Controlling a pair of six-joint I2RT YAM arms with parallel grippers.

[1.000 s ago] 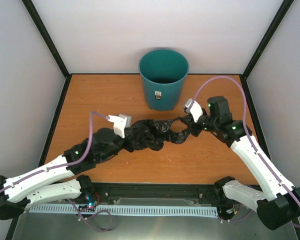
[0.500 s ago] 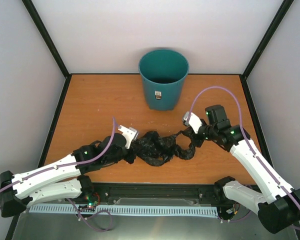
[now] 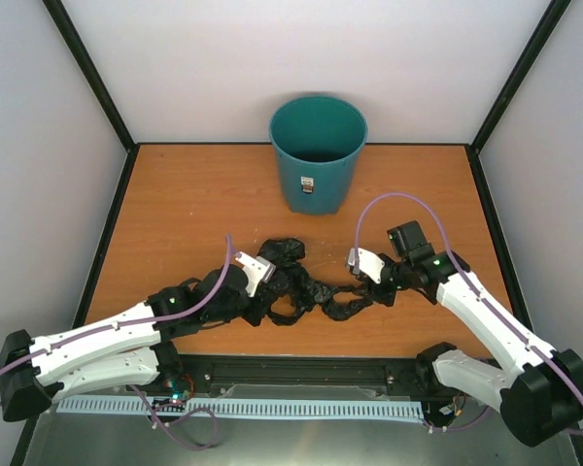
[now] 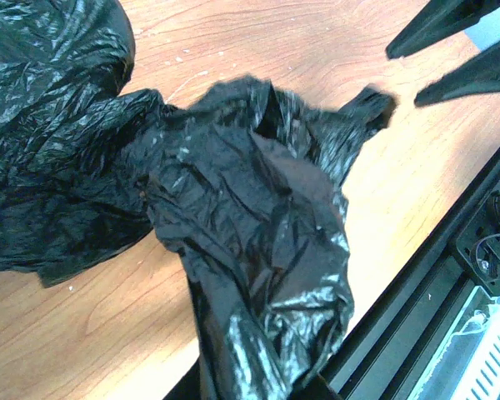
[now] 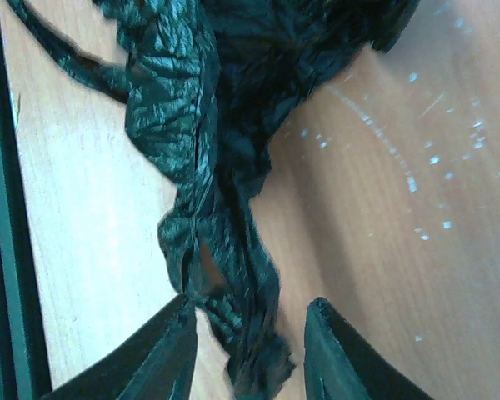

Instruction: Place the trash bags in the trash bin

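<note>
The tabletop (image 3: 194, 194) is orange-brown wood grain, boxed in by plain white walls (image 3: 301, 49) with black frame posts (image 3: 92, 73) rising at the far corners and a black rail (image 3: 311, 369) along the near edge. The wood near the bag carries pale scuffs and specks, clearest in the right wrist view. The trash bin (image 3: 318, 160), teal and round, stands upright at the middle of the far edge against the back wall, mouth up, with its small white label (image 3: 308, 183) facing the arms. The trash bag (image 3: 306, 286) lies crumpled on the near half of the tabletop, well apart from the bin. Its long axis runs left to right between the two arms, and one lobe bulges toward the bin at its left-centre. From the left wrist, the glossy film (image 4: 242, 208) spreads in a wide wrinkled mass that gathers toward the bottom of the view. It hides the fingers there, but the left pincer (image 3: 256, 303) is clamped shut. The right pincer (image 5: 250, 304) stands partly open at the bag's right end. Its two fingers are set apart on either side of a thin twisted strand of film (image 5: 192, 100), which hangs above the wood between them.
</note>
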